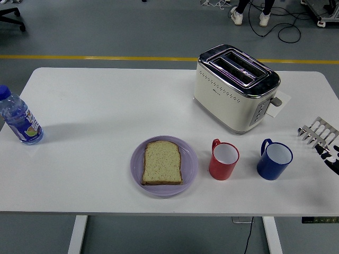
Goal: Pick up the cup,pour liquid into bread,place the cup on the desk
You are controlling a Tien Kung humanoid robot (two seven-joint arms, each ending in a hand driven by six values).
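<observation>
While the red cup (224, 160) is standing upright on the white tabletop (95, 100), just right of the lavender plate (190, 161), we are seeing its handle pointing up and to the left and its white inside facing the camera; a slice of bread (162, 162) is lying flat on that plate, near the tabletop's front edge; a blue cup (275, 160) is standing upright to the right of the red one, apart from it, with its handle also turned to the upper left. We are catching only a small part of the right robot hand (329, 155) at the picture's right edge, near the blue cup but not touching it; its dark fingertips are showing, holding nothing, though we cannot tell how far they are spread. Beside it a slotted metal rack (318, 131) is lying on the tabletop; behind the cups a cream and chrome toaster (235, 87) is sitting with both slots showing; a water bottle (19, 117) is standing at the far left edge.
</observation>
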